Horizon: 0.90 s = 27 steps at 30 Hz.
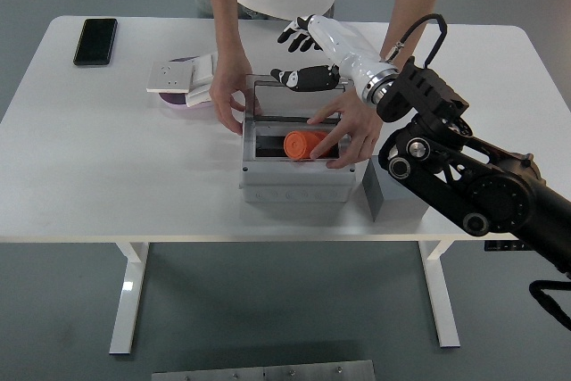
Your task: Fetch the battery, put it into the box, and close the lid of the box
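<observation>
The grey box stands open at the table's middle, its lid raised at the back. An orange battery lies inside the box. My right hand hovers above the box's back edge, fingers spread and empty. A person's hand reaches into the box and rests on the battery. The person's other hand holds the box's left back corner. My left arm does not show.
A black phone lies at the far left. A white pad on a purple dish sits left of the box. A dark grey block stands against the box's right side. The person stands at the far edge.
</observation>
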Each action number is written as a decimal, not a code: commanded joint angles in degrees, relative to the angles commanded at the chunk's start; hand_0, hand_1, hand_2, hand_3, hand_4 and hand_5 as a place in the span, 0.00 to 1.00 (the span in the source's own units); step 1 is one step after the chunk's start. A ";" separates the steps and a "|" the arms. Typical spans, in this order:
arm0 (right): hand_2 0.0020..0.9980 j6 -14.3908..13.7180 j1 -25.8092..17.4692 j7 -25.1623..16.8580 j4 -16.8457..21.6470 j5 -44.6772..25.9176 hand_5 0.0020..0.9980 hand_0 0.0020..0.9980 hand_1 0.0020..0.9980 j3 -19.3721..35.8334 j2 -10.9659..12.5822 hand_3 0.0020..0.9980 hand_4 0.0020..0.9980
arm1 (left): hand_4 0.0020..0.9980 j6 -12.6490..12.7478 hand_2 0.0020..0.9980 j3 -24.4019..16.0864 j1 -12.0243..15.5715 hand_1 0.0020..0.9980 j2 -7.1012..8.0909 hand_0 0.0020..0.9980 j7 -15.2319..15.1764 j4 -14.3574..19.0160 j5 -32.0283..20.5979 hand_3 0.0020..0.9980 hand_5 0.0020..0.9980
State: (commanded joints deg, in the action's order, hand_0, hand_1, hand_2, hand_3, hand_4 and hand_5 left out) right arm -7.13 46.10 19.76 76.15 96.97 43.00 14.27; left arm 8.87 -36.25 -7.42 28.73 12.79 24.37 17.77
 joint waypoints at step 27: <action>0.77 -3.80 0.39 -3.69 -15.43 -7.82 1.00 0.94 0.79 -1.42 -4.15 0.80 0.95 | 0.40 -0.08 0.61 -0.45 -0.27 0.74 0.10 0.61 0.40 0.06 1.07 0.56 0.00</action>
State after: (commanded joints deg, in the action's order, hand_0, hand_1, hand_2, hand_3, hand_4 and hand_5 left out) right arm -10.93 46.49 16.06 60.72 89.16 41.58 10.13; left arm 8.79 -36.70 -7.69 28.83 13.19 24.43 18.84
